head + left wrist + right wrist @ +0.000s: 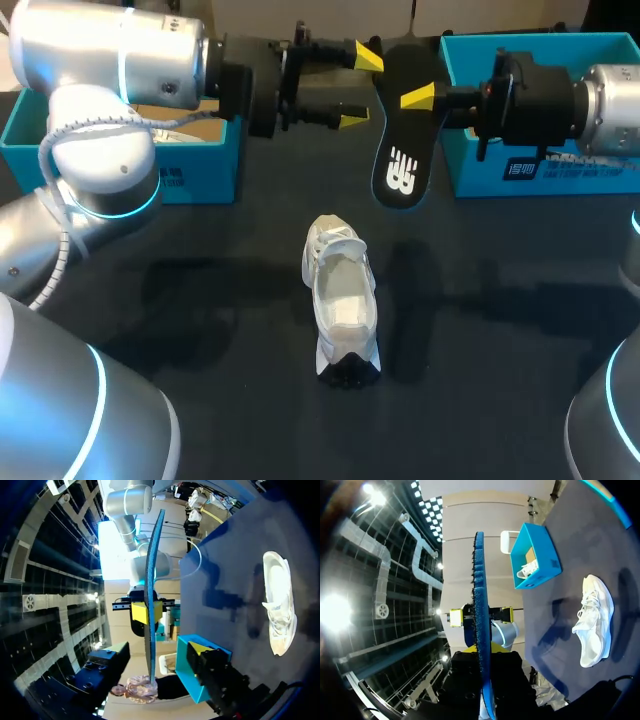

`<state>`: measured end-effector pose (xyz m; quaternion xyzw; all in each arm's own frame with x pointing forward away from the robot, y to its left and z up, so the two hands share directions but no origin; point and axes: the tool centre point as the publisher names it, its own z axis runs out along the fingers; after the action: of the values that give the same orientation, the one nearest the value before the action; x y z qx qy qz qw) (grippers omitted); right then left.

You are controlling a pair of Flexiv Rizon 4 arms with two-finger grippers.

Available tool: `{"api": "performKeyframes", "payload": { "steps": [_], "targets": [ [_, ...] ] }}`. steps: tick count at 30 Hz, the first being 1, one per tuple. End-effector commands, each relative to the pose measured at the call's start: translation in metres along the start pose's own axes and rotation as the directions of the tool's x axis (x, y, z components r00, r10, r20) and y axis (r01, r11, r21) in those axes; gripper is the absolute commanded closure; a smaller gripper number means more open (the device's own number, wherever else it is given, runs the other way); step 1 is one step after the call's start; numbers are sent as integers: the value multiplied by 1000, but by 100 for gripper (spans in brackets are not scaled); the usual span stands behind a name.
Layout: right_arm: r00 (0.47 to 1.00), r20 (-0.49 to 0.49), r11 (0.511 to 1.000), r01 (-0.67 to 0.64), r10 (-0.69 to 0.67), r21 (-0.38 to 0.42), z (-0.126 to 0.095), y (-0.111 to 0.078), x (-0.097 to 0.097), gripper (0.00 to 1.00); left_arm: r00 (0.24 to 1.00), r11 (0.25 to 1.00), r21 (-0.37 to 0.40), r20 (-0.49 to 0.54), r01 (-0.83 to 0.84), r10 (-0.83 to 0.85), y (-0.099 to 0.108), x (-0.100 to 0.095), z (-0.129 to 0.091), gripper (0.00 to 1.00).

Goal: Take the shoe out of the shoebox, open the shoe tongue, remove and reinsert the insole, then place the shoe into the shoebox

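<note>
A white lace-up sneaker [340,300] was seen standing on its sole at the centre of the dark bench [200,300]. Bare bench lay all round it, and it was well apart from every edge. Two open blue shoeboxes were counted along the far edge: the left shoebox [200,175] in the upper left of the frame and the right shoebox [560,170] in the upper right. Between them, above the bench, one flat black insole [400,160] was held clamped in the right jaws. The left jaws were spread apart on either side of it, without a grip. A second white shoe [526,570], lying inside the left shoebox, was shown plainly only in the right wrist view. In both wrist views the insole was seen edge-on.
</note>
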<state>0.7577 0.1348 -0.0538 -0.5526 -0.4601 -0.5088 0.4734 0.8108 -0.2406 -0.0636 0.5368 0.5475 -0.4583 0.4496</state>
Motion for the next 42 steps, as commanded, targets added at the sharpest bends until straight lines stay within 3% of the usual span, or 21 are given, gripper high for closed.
{"api": "performKeyframes", "payload": {
  "steps": [1,6,25,30,32,38,39,40,42],
  "targets": [
    [1000,4,1000,-1,1,4,4,3,0,100,1000,1000,-4,12,-2,2,1,-1,9,48],
    [1000,3,1000,-1,1,12,4,5,-2,100,999,1000,-7,32,11,-11,-3,-4,17,58],
    [1000,-9,1000,10,-10,21,4,4,-4,100,998,999,-34,50,32,-31,-3,-7,37,76],
    [1000,-11,1000,13,-13,19,3,2,-5,100,998,999,-31,53,43,-41,-4,-8,39,88],
    [1000,-12,1000,13,-13,18,2,2,-5,100,997,998,-28,55,51,-50,-5,-8,40,99],
    [1000,-18,1000,18,-17,14,0,1,-7,100,998,998,-19,43,57,-56,-9,-3,42,100],
    [1000,-18,1000,19,-19,10,-1,0,-7,59,997,998,-18,40,63,-62,-9,-2,42,100],
    [1000,-17,1000,19,-19,-3,-3,-1,-7,0,997,997,-17,37,71,-70,-9,0,42,100],
    [1000,-9,1000,28,-28,-12,-7,-5,-8,0,996,997,-16,31,78,-78,-9,3,42,100]
  ]
}}
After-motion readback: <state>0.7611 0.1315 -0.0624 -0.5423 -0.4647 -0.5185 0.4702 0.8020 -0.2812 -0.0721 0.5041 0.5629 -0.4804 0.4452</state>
